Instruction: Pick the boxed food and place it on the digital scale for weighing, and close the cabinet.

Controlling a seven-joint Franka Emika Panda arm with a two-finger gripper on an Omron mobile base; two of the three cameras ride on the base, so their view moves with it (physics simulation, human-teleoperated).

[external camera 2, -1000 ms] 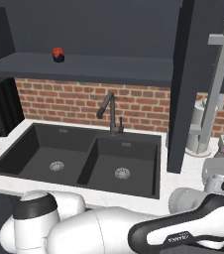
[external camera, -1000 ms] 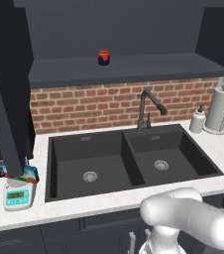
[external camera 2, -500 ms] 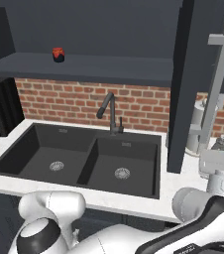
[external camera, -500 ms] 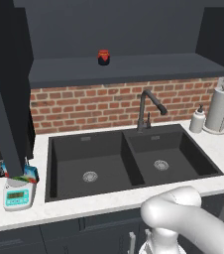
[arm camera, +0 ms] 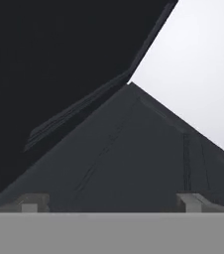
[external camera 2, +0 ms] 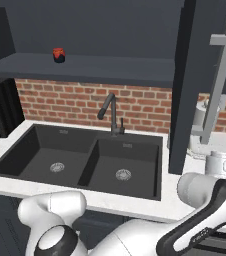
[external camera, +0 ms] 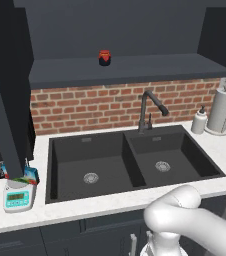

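Boxed food (external camera: 27, 174) rests on digital scale (external camera: 19, 196), pincer (arm camera: 112, 201) elsewhere.

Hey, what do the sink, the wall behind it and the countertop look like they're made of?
The sink looks like matte black composite or coated metal: a dull, even dark surface with little shine, with small metallic drains. The wall reads as red brick with pale mortar lines, unglazed. The countertop appears to be light stone or a stone-look laminate, white with faint grey mottling; the render leaves it open.
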